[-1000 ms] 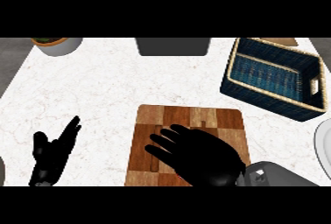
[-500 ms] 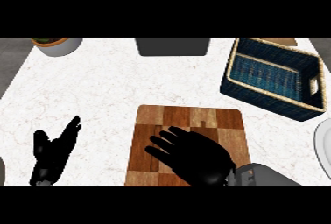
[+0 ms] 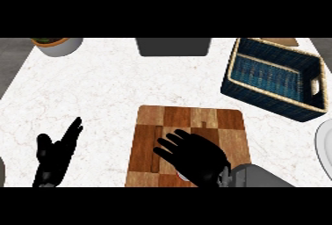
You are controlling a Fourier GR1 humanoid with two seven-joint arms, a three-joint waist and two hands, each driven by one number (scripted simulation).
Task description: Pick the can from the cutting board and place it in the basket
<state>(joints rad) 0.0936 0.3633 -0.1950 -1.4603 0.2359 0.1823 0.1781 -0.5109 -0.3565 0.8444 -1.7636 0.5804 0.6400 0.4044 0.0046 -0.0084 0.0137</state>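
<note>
Hovering over the cutting board [image 3: 194,119], right hand [image 3: 198,157] with a hold I cannot tell; left hand [image 3: 55,154] rests open.

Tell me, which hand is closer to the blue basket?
Right. The right hand is over the cutting board, below and left of the basket; the left hand rests open by the counter's left side, far from the board.
</note>
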